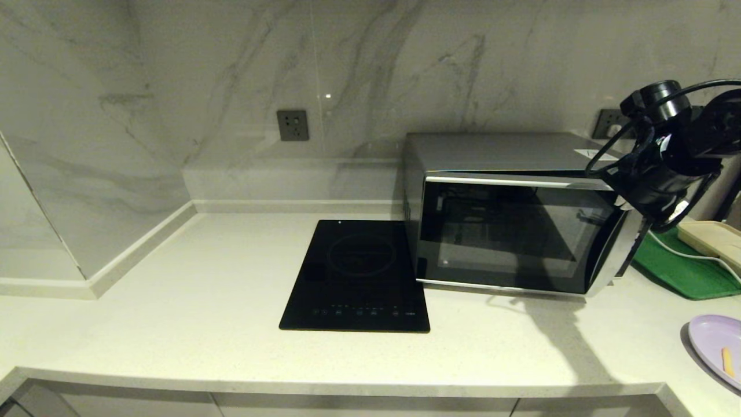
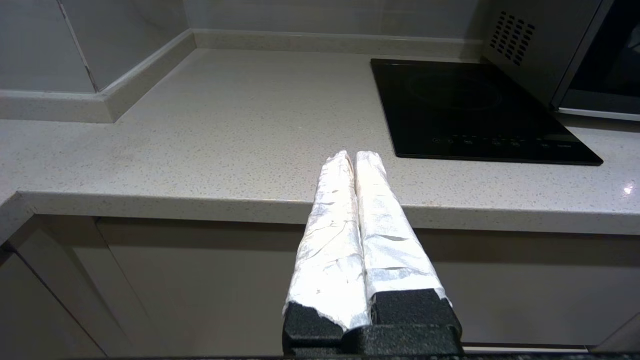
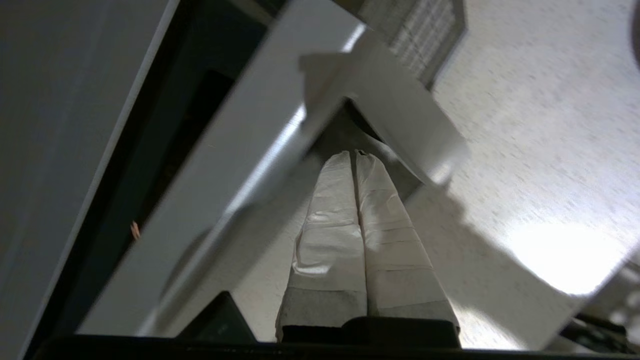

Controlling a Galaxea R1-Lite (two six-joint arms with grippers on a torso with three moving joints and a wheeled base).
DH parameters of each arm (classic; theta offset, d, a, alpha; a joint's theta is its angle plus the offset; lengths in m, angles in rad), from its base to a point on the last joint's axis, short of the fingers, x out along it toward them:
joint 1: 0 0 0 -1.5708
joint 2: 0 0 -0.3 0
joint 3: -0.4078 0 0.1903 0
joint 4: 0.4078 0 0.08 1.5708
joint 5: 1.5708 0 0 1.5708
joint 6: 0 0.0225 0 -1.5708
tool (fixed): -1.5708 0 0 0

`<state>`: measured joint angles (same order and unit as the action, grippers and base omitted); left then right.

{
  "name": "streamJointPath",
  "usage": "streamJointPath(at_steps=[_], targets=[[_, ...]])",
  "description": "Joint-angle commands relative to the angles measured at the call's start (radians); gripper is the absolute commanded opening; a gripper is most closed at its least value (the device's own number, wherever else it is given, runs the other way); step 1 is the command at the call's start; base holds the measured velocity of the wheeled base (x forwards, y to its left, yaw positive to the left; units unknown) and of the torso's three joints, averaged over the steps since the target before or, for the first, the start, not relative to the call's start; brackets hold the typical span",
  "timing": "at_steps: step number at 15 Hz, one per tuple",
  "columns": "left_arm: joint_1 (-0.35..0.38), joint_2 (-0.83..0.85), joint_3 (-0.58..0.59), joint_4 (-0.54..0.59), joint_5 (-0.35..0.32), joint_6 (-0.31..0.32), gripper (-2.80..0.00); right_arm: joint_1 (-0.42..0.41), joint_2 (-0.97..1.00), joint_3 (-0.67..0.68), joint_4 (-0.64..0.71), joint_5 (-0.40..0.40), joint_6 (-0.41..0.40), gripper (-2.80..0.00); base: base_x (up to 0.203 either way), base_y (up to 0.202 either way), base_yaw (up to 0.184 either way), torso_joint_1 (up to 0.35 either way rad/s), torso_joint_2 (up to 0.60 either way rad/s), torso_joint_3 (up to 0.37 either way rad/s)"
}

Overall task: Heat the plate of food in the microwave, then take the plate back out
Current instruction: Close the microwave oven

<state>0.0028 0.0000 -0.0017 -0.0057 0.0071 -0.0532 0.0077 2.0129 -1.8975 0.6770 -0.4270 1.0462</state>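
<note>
A: Where's the round shallow pale lavender plate of food [image 1: 716, 347]?

B: Near-right edge of the pale speckled stone worktop [image 1: 191, 301], partly cut off by the head view. One thin orange-yellow fry shows on it; can't see whether there are more. It sits well apart from the large silver boxy microwave with dark glass door [image 1: 509, 231].

A: Microwave contents?

B: Door looks partly open. Through the glass I can't make out anything inside.

A: Handling?

B: My read: the plate is rigid, light, smooth-rimmed, so likely slippery. Pinch the rim at the side nearest the arm and keep it level, or the loose fry slides. The shallow lip gives little to bite on.

A: Grippers?

B: Right gripper [image 3: 355, 155] is up at the microwave's right front corner, jaws pressed together, holding nothing, tips by the door edge. Left gripper [image 2: 354, 157] is parked low in front of the worktop's near edge, jaws together, empty.

A: Other containers?

B: Green rectangular tray [image 1: 683, 272] right of the microwave, a cream-coloured flat block [image 1: 709, 238] on it. Flat black induction cooktop [image 1: 359, 278] to the left has nothing on it.
</note>
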Motion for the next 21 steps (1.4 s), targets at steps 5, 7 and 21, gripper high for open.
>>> streamJointPath(at_steps=[5,7,21], targets=[[0.000,0.000,0.000,0.000,0.001,0.000,-2.80,-0.005,0.050,-0.006,-0.122,0.011,-0.074,-2.80,0.000,0.000,0.000,0.000,0.00,0.000],[0.000,0.000,0.000,0.000,0.001,0.000,-2.80,-0.006,0.058,-0.006,-0.151,0.013,-0.076,-2.80,0.000,0.000,0.000,0.000,0.00,0.000],[0.000,0.000,0.000,0.000,0.001,0.000,-2.80,-0.003,-0.012,0.024,-0.265,0.105,-0.151,-2.80,0.000,0.000,0.000,0.000,0.00,0.000]])
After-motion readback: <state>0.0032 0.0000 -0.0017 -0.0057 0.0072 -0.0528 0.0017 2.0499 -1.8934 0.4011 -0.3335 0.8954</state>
